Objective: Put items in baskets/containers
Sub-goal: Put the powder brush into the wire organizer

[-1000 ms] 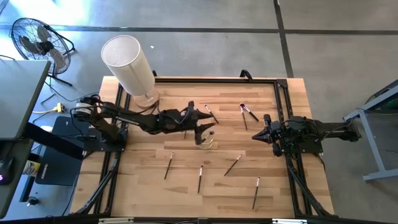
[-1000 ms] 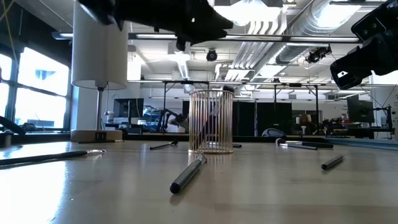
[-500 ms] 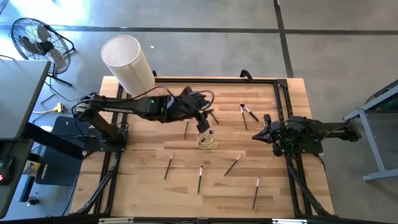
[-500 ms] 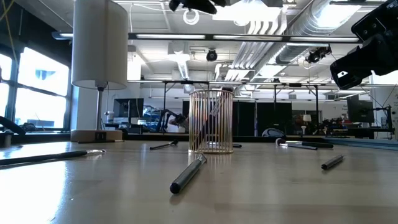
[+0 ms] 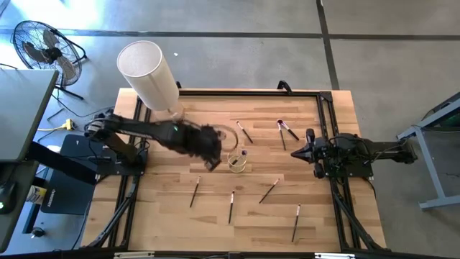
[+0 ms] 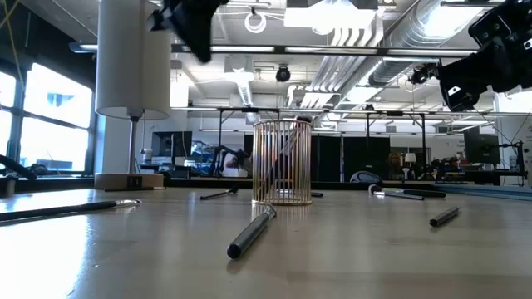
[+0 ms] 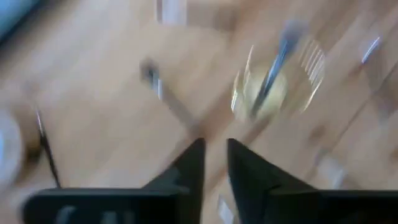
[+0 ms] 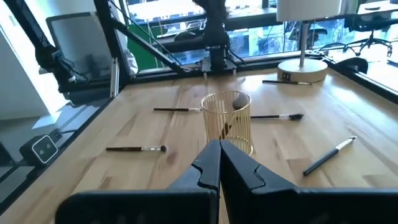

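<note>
Brushes lie scattered across a wooden table around a gold wire cup, flanked by two robot arms.

A big white cylinder is seen at the table's far left corner. The left gripper is held above the table just beside the cup, its fingers a narrow gap apart with nothing between them. The right gripper is parked near the right edge, its fingers pressed together and empty. One brush is stood inside the cup, its head showing at the rim. Loose brushes are spread around it: two on the far side, one beside them, and four toward the near edge.
</note>
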Robot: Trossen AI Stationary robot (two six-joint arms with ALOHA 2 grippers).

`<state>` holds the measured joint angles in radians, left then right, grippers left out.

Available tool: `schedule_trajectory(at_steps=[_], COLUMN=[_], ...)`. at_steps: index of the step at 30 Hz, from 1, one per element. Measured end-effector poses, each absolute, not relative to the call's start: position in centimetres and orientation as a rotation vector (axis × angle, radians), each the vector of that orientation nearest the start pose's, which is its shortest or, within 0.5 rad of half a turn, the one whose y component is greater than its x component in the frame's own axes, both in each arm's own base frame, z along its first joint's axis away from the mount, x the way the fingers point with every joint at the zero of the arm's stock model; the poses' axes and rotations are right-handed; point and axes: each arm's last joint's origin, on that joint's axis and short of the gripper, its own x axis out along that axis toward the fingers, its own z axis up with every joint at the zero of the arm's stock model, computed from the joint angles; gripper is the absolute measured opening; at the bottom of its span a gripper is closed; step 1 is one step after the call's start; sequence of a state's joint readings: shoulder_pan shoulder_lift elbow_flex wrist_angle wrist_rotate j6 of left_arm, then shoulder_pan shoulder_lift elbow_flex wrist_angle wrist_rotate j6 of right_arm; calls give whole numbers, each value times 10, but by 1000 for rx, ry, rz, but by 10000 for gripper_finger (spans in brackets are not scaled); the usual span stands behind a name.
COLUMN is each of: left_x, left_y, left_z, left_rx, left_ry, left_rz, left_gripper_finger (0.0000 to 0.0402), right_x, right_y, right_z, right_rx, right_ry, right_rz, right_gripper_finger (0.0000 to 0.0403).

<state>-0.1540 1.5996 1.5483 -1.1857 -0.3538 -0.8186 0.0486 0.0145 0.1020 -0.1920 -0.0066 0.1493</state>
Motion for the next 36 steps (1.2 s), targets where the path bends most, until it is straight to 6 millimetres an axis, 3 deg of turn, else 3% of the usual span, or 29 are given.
schedule_trajectory(at_steps=[2, 8, 12, 16, 21, 25, 30, 36], left_x=[304, 275, 246, 216, 192, 184, 181, 182], left_y=[-49, -76, -78, -69, -55, -44, -34, -32], left_z=[305, 249, 212, 187, 184, 194, 204, 206], left_rx=[-427, -501, -526, -562, -530, -486, -424, -412], left_ry=[1049, 1047, 965, 850, 726, 646, 590, 570], left_rz=[624, 473, 394, 326, 260, 246, 240, 234], left_gripper_finger=[10, 2, 1, 1, 1, 0, 0, 0], right_x=[91, 94, 106, 129, 178, 222, 259, 277], right_y=[4, 3, 1, -2, -9, -35, -86, -141], right_z=[179, 186, 198, 211, 240, 263, 266, 247], right_rx=[155, 256, 228, 196, 116, 171, 316, 417], right_ry=[99, 37, -67, 4, 208, 469, 823, 1140], right_rz=[28, -14, -86, -241, -449, -559, -661, -745], right_gripper_finger=[0, 0, 0, 0, 0, 0, 0, 29])
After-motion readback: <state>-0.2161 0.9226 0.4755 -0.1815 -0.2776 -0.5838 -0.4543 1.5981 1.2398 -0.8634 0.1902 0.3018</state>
